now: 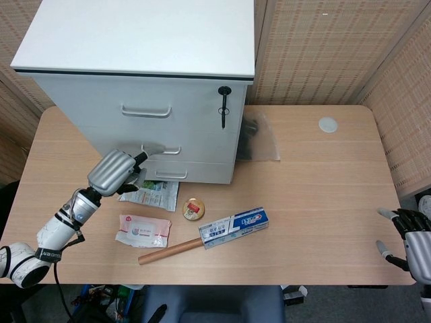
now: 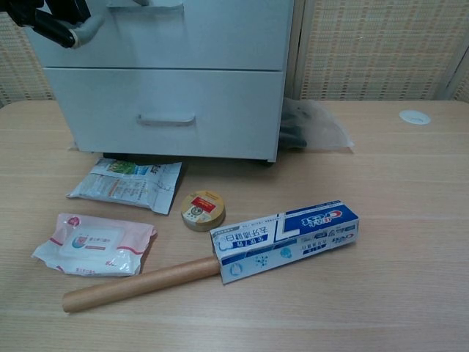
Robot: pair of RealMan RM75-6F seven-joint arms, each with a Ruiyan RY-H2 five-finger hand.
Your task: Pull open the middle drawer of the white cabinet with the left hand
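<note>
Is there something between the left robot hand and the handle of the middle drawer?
Nothing visible. The left robot hand is already at the left end of the middle drawer handle, with only the bare front of the white cabinet around it. Whether the fingers grip it cannot be told.

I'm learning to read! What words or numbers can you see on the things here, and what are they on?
Toothpaste box: big blue and white print, upside down from the chest view, seemingly Chinese characters; I cannot read it surely.
Wipes pack: label too small to read.
Green packet: print too blurred.
Round tin: lid label too small.
Cabinet: no words.
</note>
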